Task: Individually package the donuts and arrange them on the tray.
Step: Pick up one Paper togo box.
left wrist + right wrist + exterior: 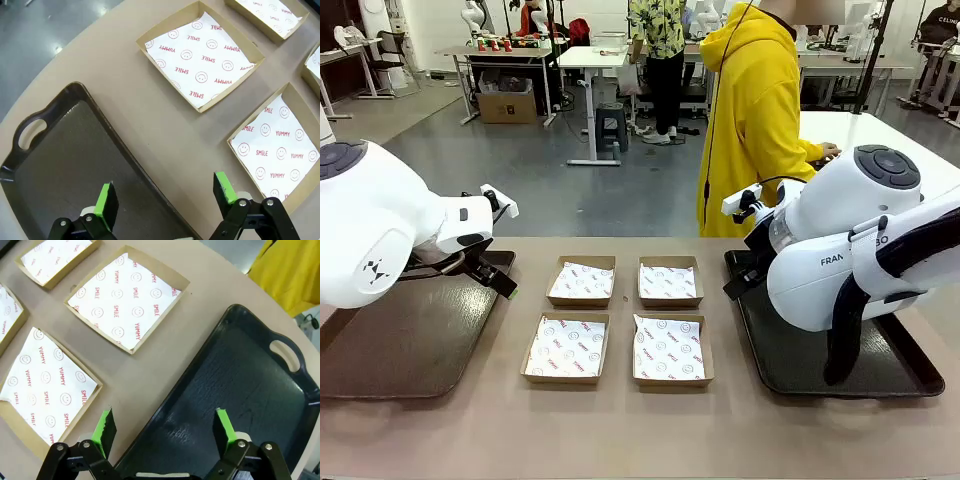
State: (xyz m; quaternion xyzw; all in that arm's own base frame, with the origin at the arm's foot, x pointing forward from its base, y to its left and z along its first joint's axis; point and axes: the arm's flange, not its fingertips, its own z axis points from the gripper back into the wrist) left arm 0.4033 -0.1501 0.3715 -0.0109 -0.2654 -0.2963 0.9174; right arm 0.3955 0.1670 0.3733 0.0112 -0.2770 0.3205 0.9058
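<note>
Across the middle of the table (620, 430): four shallow cardboard boxes (582, 281) in a two-by-two block, set apart from one another by narrow gaps.
Box lining: each holds a white paper sheet (207, 60) printed in red with smiley faces and the words SMILE and YUMMY; the sheet in the near right box sits a little askew.
Left tray (410, 340): dark brown, rounded corners, a handle slot cut into one end, lying flat at the robot's left, just beside the boxes.
Right tray (790, 365): black, same pattern, with a handle slot at its far end, flat at the robot's right, partly under the right arm.
Left gripper (167, 192): jaws spread wide, nothing between them; it hovers over the inner rim of the left tray, one green pad (105, 197) above the tray floor, the other above bare table near a box.
Right gripper (165, 432): jaws likewise wide apart and holding nothing; it hangs over the inner rim of the right tray, one pad above the tray, the other above the table between tray and box.
Donuts: none to be seen in the boxes, on the trays or in the grippers; where they are and how they look, I cannot tell from here.
Person (755, 120): yellow hooded top, standing at the far side, turned towards a white table on the right.
</note>
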